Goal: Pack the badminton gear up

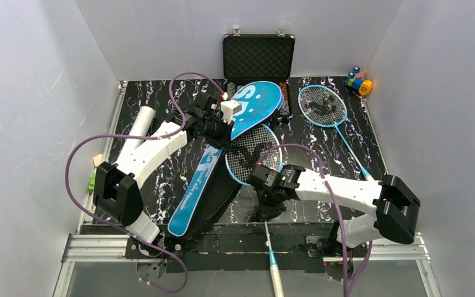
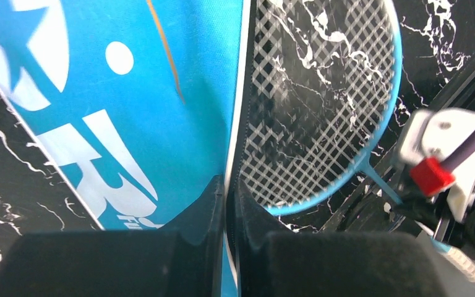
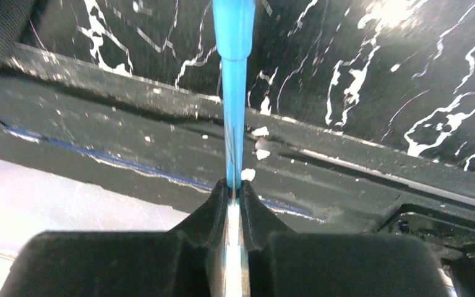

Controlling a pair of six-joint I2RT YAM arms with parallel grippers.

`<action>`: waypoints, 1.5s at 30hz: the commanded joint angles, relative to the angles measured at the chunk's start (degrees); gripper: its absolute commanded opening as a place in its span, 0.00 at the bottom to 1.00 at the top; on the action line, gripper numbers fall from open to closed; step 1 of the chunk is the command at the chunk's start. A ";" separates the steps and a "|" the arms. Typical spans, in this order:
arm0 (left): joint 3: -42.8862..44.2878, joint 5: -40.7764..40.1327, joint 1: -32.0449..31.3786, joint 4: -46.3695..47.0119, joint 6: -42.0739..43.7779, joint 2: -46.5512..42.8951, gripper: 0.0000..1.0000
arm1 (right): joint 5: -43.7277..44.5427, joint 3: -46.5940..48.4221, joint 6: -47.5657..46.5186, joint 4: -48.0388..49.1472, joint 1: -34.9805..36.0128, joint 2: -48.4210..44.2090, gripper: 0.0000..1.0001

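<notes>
A: What is shown by the wrist views that is lost from above?

B: Nearest, in the right wrist view, the right gripper [image 3: 234, 189] is seen pinched tight on the thin shaft of the near racket [image 3: 234, 62], just below its blue cone, over the front edge of the table [image 3: 377, 74]. From above that grip is hidden under the wrist. The strung head, part of the shaft and the handle are seen there, the handle jutting past the edge.

A: And the left?

B: The left gripper [image 2: 229, 185] is shown clamped on the white-trimmed edge of the blue bag [image 2: 130, 93], with the racket's strung head lying just beside that edge. Whether the head is tucked under it cannot be told.

A: How are the arms posed?

B: The right arm is folded low and reaches leftward along the front. The left arm is stretched forward to the bag's wide end. The bag is laid diagonally across the middle. Farther off, a white tube [image 1: 139, 127] is laid at the left and a far racket [image 1: 321, 105] lies flat at the right. An open black case [image 1: 258, 55] and toy blocks [image 1: 359, 81] are set at the back.
</notes>
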 commanded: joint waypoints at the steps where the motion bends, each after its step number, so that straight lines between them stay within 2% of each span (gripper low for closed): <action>1: -1.69 3.45 0.13 0.50 -0.55 -0.94 0.00 | 1.61 2.11 -1.74 4.98 -4.38 -1.77 0.01; 8: -2.24 5.36 0.13 0.84 -0.79 -0.74 0.00 | 0.31 4.28 -2.38 10.70 -5.80 2.35 0.01; 11: -2.23 5.70 0.13 0.78 -0.33 -0.39 0.00 | -4.05 6.37 -5.46 14.76 -5.77 4.20 0.01; 17: -1.50 5.48 0.13 0.16 0.34 -0.02 0.00 | -8.45 11.21 -9.51 14.43 -5.69 9.20 0.01; 21: 0.09 5.72 0.15 -0.62 2.74 0.08 0.00 | -10.81 7.72 -11.73 20.02 -5.50 7.74 0.01; 26: 2.18 7.56 0.13 -3.65 2.50 1.43 0.00 | -5.62 4.13 -10.81 24.15 -5.57 3.53 0.01; 31: 0.77 9.23 0.13 -3.61 2.07 -0.83 0.00 | 1.26 -0.34 -5.45 31.05 -7.83 -3.82 0.01; 35: 2.10 9.89 0.13 -5.86 4.66 -1.79 0.00 | -1.37 -3.01 -5.42 39.59 -10.51 -7.46 0.01; 45: 0.23 11.27 0.13 -5.97 5.47 -4.28 0.00 | -3.81 1.46 -3.39 45.75 -12.62 -3.30 0.01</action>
